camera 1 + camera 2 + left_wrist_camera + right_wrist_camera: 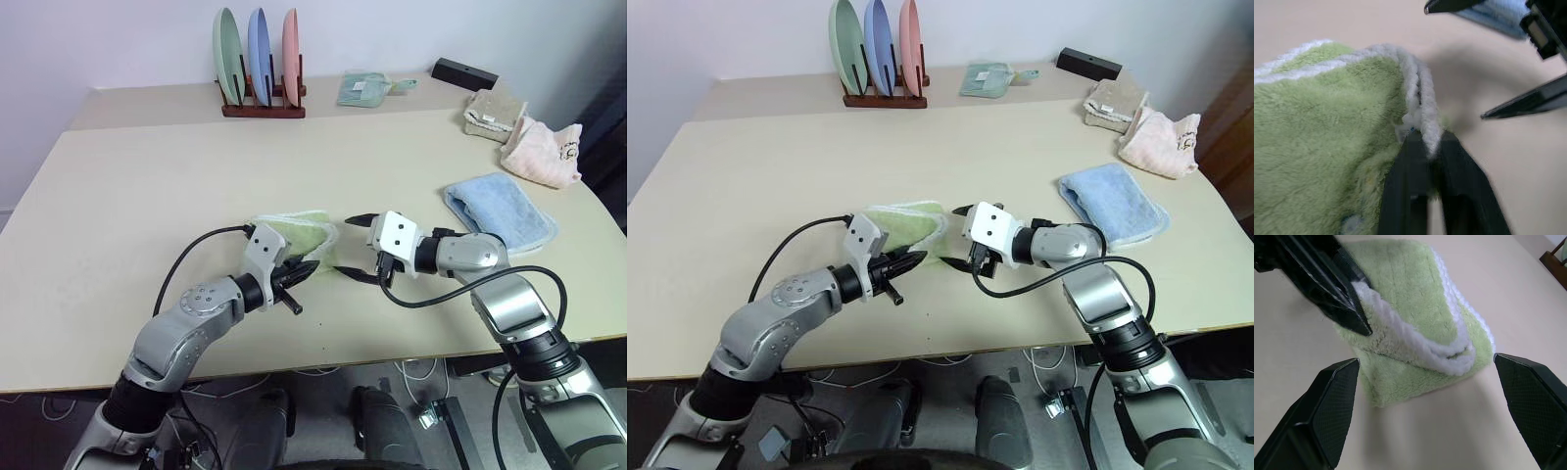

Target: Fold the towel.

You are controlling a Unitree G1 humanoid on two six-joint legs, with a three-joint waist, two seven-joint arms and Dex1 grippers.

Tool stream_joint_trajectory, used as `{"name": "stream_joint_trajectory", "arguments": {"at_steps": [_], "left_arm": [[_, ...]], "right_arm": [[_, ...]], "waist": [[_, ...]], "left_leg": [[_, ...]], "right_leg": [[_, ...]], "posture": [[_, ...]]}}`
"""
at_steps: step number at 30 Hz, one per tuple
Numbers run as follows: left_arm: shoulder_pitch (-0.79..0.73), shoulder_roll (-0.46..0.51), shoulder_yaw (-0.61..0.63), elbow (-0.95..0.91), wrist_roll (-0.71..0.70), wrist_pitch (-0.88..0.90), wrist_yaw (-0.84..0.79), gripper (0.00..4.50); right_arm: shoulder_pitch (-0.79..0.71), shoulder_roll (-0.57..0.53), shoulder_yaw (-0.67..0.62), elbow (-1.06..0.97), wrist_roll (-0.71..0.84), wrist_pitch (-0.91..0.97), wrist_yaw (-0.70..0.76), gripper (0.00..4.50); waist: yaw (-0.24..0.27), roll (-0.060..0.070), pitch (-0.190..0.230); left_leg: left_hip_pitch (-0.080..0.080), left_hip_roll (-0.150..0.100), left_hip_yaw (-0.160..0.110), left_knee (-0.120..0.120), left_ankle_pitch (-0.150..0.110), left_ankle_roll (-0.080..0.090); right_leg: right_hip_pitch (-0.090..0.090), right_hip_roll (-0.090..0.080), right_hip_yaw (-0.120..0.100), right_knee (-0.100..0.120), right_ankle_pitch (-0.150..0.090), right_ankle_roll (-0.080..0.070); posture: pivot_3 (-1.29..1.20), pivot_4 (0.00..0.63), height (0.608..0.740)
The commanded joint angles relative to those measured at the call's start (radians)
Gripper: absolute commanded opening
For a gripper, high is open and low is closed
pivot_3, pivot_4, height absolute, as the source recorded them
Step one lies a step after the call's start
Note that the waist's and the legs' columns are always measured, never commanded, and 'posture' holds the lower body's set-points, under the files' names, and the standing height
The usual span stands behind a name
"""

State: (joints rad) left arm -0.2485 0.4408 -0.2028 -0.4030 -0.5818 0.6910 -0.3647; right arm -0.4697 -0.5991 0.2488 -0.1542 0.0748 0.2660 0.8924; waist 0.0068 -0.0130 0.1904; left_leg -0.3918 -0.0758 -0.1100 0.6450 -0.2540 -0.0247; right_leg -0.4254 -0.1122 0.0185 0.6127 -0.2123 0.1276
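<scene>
Folded light-green terry towel [297, 235] near the table's front edge, both grippers at it.

Your left gripper [303, 275] sits at the towel's front right corner, its two black fingers [1411, 171] nearly pressed together with the white stitched edging caught between the tips. Your right gripper [360, 250] faces it from the right, jaws spread wide, one finger [1327, 411] either side of the towel's right end and touching nothing. The towel lies in a compact bundle on the beige table [147, 196], roughly midway along the front edge. A light-blue folded towel [500, 213] rests toward the right edge, a pink towel [542, 152] beyond it. At the far edge stands a wooden rack of three plates [259, 69].
</scene>
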Motion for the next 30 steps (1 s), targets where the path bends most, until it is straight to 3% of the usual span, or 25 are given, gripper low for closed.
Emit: {"name": "stream_joint_trajectory", "arguments": {"at_steps": [1, 4, 8, 10, 13, 16, 18, 24, 26, 30], "left_arm": [[0.015, -0.010, 0.074, -0.083, -0.047, 0.022, -0.006, 2.44], [0.088, 0.005, 0.194, -0.169, -0.156, 0.067, -0.007, 3.96], [0.232, 0.061, 0.385, -0.263, -0.327, 0.095, -0.048, 3.96], [0.263, 0.067, 0.478, -0.230, -0.344, 0.071, -0.028, 4.02], [0.210, 0.075, 0.513, -0.148, -0.227, 0.015, 0.041, 2.69], [0.126, 0.075, 0.431, -0.117, -0.134, 0.002, 0.067, 1.19], [0.089, 0.065, 0.363, -0.102, -0.085, -0.008, 0.056, 1.18], [0.042, -0.015, 0.199, 0.084, 0.066, -0.058, 0.048, 1.18], [0.054, -0.007, 0.140, 0.160, 0.152, -0.099, 0.031, 1.18], [0.082, -0.022, 0.137, 0.196, 0.187, -0.145, 0.005, 1.18]], "right_arm": [[-0.001, -0.009, -0.025, -0.028, -0.006, -0.022, -0.007, 4.50], [-0.008, -0.012, -0.033, -0.023, -0.006, -0.020, -0.007, 4.50], [-0.010, -0.008, -0.053, -0.022, 0.014, -0.010, -0.006, 4.50], [-0.025, 0.018, -0.076, -0.020, 0.047, 0.023, -0.017, 3.96], [-0.072, 0.103, -0.117, -0.036, 0.146, 0.121, -0.046, 2.57], [-0.103, 0.178, -0.127, -0.055, 0.204, 0.193, -0.077, 1.03], [-0.112, 0.224, -0.107, -0.056, 0.213, 0.227, -0.102, 0.04], [-0.104, 0.344, 0.018, 0.121, 0.100, 0.243, -0.219, 0.04], [-0.081, 0.353, 0.054, 0.211, 0.040, 0.219, -0.260, 0.04], [-0.029, 0.336, 0.081, 0.251, -0.008, 0.166, -0.267, 0.04]], "waist": [[-0.001, 0.000, 0.000], [-0.003, 0.000, 0.000], [-0.017, 0.000, 0.000], [-0.015, 0.000, 0.000], [-0.014, 0.000, 0.000], [-0.011, 0.000, 0.000], [-0.009, 0.000, 0.000], [-0.021, 0.000, 0.000], [-0.021, 0.000, 0.000], [-0.020, 0.003, -0.002]], "left_leg": [[0.000, 0.000, 0.000, 0.000, 0.000, 0.000], [0.000, 0.000, 0.000, 0.000, 0.000, 0.000], [0.000, 0.001, 0.000, -0.001, 0.000, 0.000], [0.000, 0.001, 0.000, -0.001, 0.000, 0.000], [0.000, 0.001, -0.001, 0.000, 0.000, 0.000], [0.000, 0.000, -0.001, 0.000, 0.000, -0.001], [0.000, -0.001, -0.001, 0.000, 0.000, 0.000], [0.000, -0.001, -0.001, -0.002, 0.000, 0.000], [0.001, -0.001, -0.001, -0.002, 0.000, -0.001], [0.001, -0.001, -0.001, -0.003, 0.001, -0.001]], "right_leg": [[0.000, 0.000, 0.000, 0.000, 0.000, 0.000], [0.000, 0.000, 0.000, 0.000, 0.000, 0.000], [-0.001, 0.000, 0.000, 0.001, 0.000, 0.000], [-0.001, 0.000, 0.000, 0.001, -0.001, -0.002], [0.000, 0.000, 0.000, 0.001, -0.002, -0.003], [0.000, 0.000, -0.001, 0.001, -0.001, -0.003], [0.000, 0.000, -0.001, 0.000, 0.000, -0.001], [-0.002, 0.000, 0.000, 0.001, 0.001, 0.000], [-0.002, 0.001, 0.000, 0.002, 0.001, 0.000], [-0.002, 0.000, 0.000, 0.002, 0.001, 0.000]], "posture": [[0.00, 0.150, 0.740], [0.00, 0.150, 0.740], [0.00, 0.150, 0.740], [0.00, 0.150, 0.740], [0.00, 0.150, 0.740], [0.00, 0.150, 0.740], [0.00, 0.150, 0.740], [0.00, 0.150, 0.740], [0.00, 0.150, 0.740], [0.00, 0.150, 0.740]]}}
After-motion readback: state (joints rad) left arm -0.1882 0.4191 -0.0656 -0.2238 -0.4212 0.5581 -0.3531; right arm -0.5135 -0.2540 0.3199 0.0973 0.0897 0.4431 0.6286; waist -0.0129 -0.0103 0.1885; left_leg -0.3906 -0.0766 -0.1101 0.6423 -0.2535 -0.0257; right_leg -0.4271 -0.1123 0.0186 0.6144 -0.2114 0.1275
